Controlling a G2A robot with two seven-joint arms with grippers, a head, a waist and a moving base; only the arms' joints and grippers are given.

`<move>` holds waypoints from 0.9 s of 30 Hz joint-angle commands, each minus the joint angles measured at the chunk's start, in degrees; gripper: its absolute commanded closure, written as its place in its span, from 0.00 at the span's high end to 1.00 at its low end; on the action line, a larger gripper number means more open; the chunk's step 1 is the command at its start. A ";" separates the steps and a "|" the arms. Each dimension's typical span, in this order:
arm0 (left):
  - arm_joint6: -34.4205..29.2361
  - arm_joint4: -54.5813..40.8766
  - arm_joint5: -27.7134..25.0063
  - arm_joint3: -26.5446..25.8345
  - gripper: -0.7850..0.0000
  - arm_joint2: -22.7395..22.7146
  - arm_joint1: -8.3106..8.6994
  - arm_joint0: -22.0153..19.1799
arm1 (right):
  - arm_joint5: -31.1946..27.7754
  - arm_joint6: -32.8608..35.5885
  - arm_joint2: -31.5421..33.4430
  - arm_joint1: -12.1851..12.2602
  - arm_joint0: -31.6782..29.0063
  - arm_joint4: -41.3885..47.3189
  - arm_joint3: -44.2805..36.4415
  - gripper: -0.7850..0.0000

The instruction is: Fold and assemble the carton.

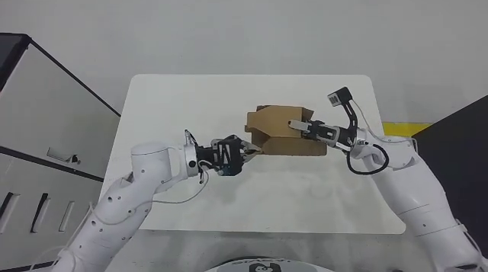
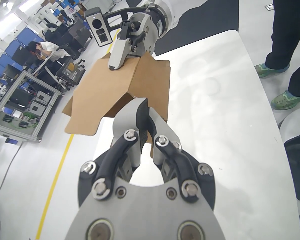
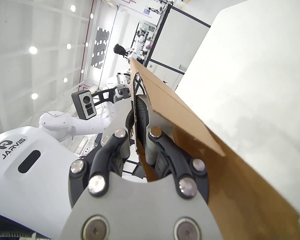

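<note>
A hold and a push met on the carton (image 1: 278,127), toward the tabletop's (image 1: 198,112) right edge. Left wrist: left gripper (image 2: 147,111) pushed a flap corner, which could tear. Right wrist: right gripper (image 3: 136,108) clamped a wall; uneven pulling might skew the folds.

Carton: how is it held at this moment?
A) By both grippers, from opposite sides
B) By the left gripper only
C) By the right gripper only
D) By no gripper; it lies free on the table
C: the left gripper is shut, empty, against a flap edge of the carton, and the right gripper pinches a cardboard panel from the other side.
</note>
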 commanded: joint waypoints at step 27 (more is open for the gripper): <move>-1.23 0.45 2.14 0.96 0.00 5.65 -0.34 -2.66 | 0.63 0.62 0.24 -0.25 -1.05 -0.16 -0.80 0.00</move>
